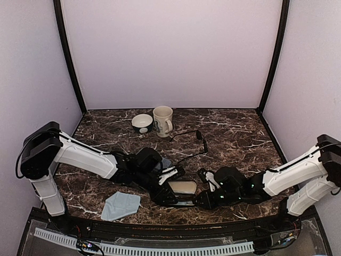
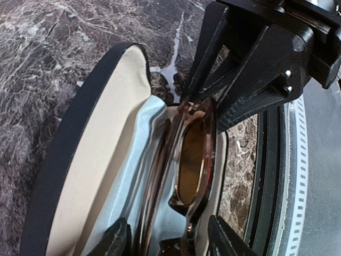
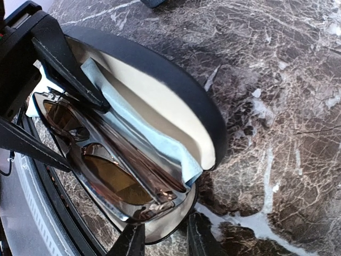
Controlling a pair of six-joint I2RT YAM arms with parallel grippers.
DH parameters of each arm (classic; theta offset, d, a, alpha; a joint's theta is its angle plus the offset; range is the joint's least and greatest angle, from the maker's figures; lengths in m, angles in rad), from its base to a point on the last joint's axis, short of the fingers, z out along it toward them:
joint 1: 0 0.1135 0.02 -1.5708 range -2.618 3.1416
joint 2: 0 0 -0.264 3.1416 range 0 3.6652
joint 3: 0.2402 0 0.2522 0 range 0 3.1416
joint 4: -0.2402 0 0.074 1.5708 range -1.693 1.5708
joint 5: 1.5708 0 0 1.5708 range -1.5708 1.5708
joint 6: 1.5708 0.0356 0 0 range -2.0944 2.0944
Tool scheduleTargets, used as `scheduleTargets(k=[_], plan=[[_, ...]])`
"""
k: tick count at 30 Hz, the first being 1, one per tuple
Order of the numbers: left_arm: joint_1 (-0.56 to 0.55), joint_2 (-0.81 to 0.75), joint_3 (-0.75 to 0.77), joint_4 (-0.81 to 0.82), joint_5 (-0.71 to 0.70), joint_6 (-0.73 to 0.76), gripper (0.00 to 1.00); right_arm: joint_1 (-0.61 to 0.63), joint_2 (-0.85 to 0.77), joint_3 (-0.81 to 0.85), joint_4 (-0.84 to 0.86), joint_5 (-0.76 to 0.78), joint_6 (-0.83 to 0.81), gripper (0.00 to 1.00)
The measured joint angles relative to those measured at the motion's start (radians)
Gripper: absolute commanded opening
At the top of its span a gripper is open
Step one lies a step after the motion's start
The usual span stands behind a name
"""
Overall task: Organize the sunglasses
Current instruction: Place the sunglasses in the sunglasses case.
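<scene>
Risk: left fingers (image 2: 114,242) stood half-open astride the brown pair (image 2: 192,160), right fingers (image 3: 133,242) about a quarter open, and pulling out could snag the cloth (image 2: 133,160).

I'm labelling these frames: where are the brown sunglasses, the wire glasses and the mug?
brown sunglasses (image 2: 192,160), left wrist view, on the amber lens
wire glasses (image 1: 200,135), top view, on the frame's front
mug (image 1: 162,124), top view, on its side wall

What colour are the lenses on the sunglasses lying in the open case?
Amber-brown lenses, clearest in the left wrist view.
</scene>
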Motion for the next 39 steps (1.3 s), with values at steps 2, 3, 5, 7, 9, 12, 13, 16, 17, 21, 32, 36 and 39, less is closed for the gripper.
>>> scheduleTargets(k=[2,3,5,7,9,12,13,16,17,21,32,36,39], plan=[[0.000,-0.005,-0.008,0.008,-0.010,-0.011,0.51,0.005,-0.002,-0.003,0.006,0.010,-0.004,0.27],[0.000,-0.010,-0.011,0.008,-0.015,-0.016,0.50,0.006,-0.004,-0.005,0.007,0.014,-0.005,0.27],[-0.001,-0.015,-0.013,0.011,-0.029,-0.023,0.49,0.010,-0.007,-0.006,0.007,0.024,-0.009,0.27],[-0.001,-0.017,-0.015,0.017,-0.040,-0.031,0.49,0.013,-0.010,-0.007,0.007,0.032,-0.013,0.27],[-0.001,-0.021,-0.021,0.024,-0.051,-0.039,0.49,0.013,-0.011,-0.008,0.008,0.035,-0.018,0.27],[-0.001,-0.032,-0.031,0.035,-0.065,-0.051,0.50,0.018,-0.011,-0.008,0.008,0.040,-0.023,0.26],[-0.001,-0.035,-0.033,0.038,-0.070,-0.053,0.50,0.019,-0.011,-0.008,0.008,0.041,-0.023,0.26],[-0.002,-0.053,-0.045,0.049,-0.090,-0.066,0.51,0.023,-0.011,-0.008,0.007,0.049,-0.024,0.26],[-0.004,-0.060,-0.049,0.053,-0.098,-0.069,0.51,0.026,-0.011,-0.008,0.007,0.052,-0.024,0.26],[-0.006,-0.077,-0.057,0.059,-0.119,-0.076,0.50,0.034,-0.011,-0.008,0.006,0.062,-0.027,0.26],[-0.025,-0.080,-0.057,0.069,-0.179,-0.080,0.50,0.057,-0.004,-0.008,0.006,0.095,-0.039,0.25],[-0.033,-0.080,-0.057,0.077,-0.185,-0.079,0.53,0.064,0.002,-0.008,0.006,0.105,-0.046,0.25],[-0.038,-0.080,-0.057,0.085,-0.187,-0.069,0.55,0.067,0.002,-0.008,0.006,0.111,-0.049,0.25]])
